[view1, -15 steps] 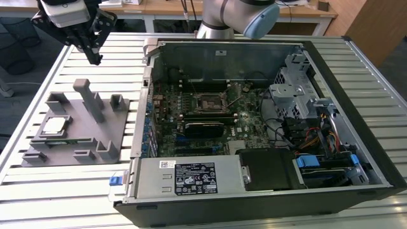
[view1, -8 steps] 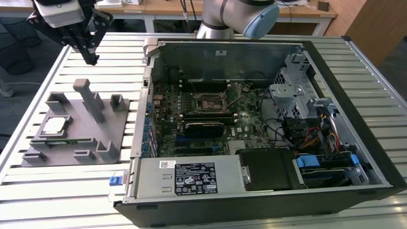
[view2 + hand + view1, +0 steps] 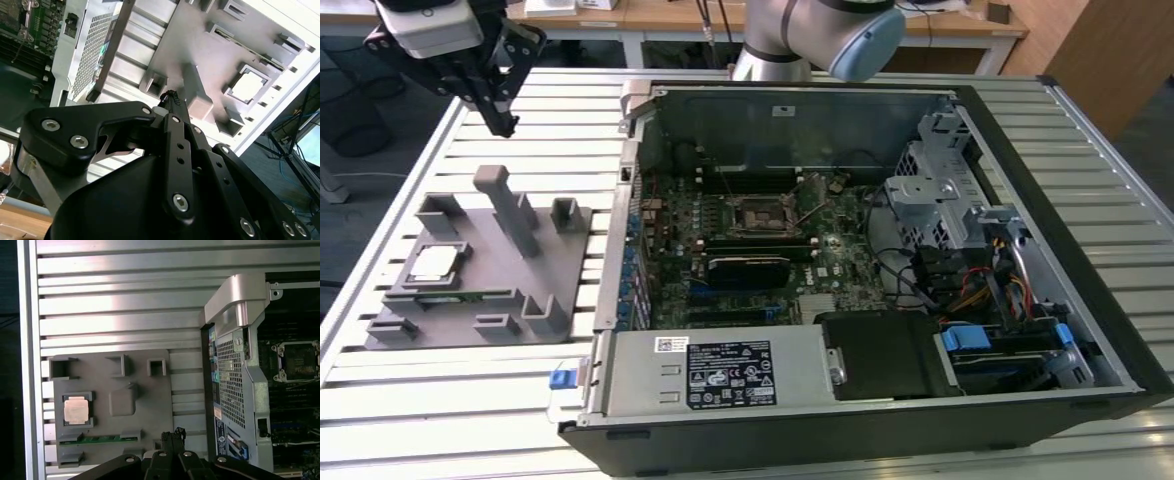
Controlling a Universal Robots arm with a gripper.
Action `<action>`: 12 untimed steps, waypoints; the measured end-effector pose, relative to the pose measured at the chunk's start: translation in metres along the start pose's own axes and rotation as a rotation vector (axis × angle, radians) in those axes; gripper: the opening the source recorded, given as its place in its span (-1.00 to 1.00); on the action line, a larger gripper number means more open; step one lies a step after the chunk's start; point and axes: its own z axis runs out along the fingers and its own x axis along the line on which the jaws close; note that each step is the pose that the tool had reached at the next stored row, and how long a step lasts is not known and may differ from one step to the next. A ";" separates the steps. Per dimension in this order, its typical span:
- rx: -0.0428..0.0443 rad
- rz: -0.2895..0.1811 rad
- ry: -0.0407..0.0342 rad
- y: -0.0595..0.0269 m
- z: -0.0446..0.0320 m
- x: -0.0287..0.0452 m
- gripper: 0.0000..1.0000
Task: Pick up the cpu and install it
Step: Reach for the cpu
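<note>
The cpu [image 3: 434,263] is a small square chip with a silvery top. It lies in a recess of the grey holder plate [image 3: 574,235] on the slatted table, at the exterior view's left. It also shows in both wrist views [image 3: 76,409] [image 3: 248,86]. My gripper [image 3: 502,124] hangs in the air above the table, over the plate's right edge and well apart from the cpu. Its black fingers [image 3: 172,434] are shut together with nothing between them, as the second wrist view [image 3: 169,96] confirms. The silver-framed socket [image 3: 758,213] [image 3: 298,360] sits on the motherboard inside the open computer case.
A tall grey post [image 3: 507,205] rises from the holder plate, and a green memory stick [image 3: 460,296] [image 3: 100,439] lies along its near edge. The open case [image 3: 1067,130] with its metal walls, drive cage and cables takes up the exterior view's right. Desks stand behind the table.
</note>
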 end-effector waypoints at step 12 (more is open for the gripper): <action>0.0000 0.000 0.0001 -0.0011 0.0003 0.0139 -0.79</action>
